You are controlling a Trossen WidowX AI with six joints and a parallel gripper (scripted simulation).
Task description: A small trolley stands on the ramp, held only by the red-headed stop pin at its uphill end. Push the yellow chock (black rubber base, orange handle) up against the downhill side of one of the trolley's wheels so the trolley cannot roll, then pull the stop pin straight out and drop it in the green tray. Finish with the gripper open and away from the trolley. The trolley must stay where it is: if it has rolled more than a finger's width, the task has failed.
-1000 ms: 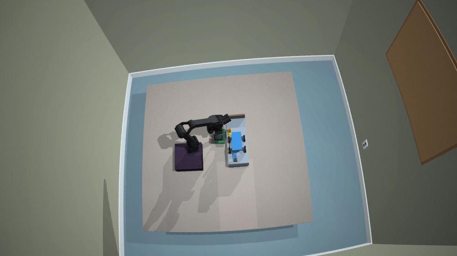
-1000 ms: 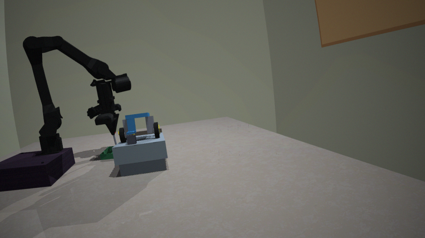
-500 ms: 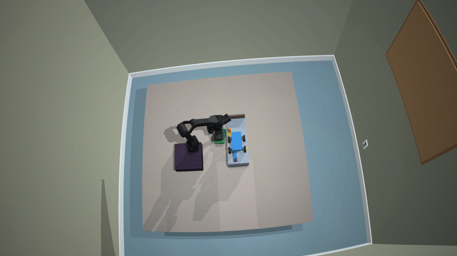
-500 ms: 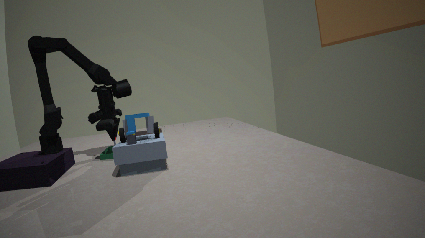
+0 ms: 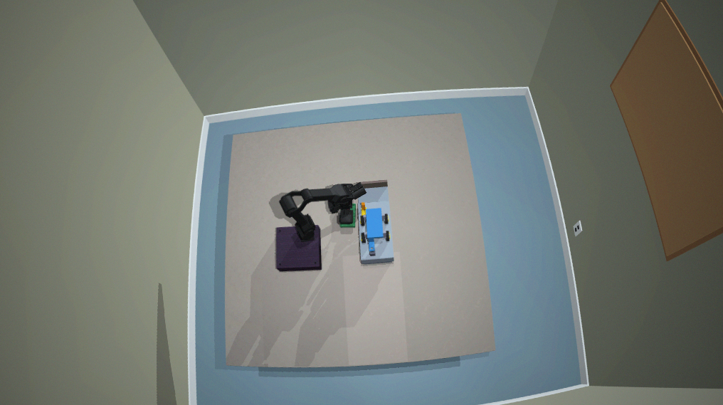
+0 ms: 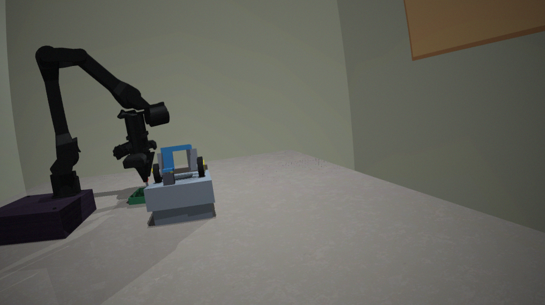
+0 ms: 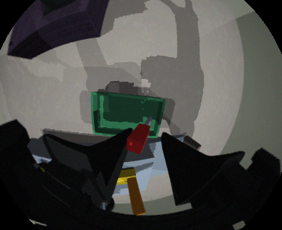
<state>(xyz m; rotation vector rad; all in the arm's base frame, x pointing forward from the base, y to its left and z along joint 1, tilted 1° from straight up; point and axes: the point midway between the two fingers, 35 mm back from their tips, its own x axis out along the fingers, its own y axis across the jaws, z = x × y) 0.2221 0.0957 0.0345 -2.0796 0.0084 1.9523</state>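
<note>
The blue trolley [image 5: 374, 223] [image 6: 167, 160] stands on the pale blue ramp [image 5: 381, 255] [image 6: 181, 197]. The yellow chock [image 5: 363, 211] [image 7: 126, 177] with its orange handle sits at the downhill side of the trolley's wheel on the tray side; exact contact is too small to tell. My gripper [image 6: 146, 179] [image 7: 147, 134] is partly open, low over the green tray [image 5: 354, 215] [image 6: 135, 201] [image 7: 92, 113]. The red-headed stop pin [image 6: 147, 184] [image 7: 138, 139] is between the spread fingers, close to the left one in the wrist view, with a gap to the right one. Its grey shaft points down towards the tray.
The ramp stands right beside the tray, with a brown end board [image 5: 377, 183] at its low end. The empty pin bracket [image 5: 371, 249] [image 6: 168, 178] is at the uphill end. The dark purple arm base [image 5: 298, 248] [image 6: 44, 217] [image 7: 60, 30] is on the tray's other side.
</note>
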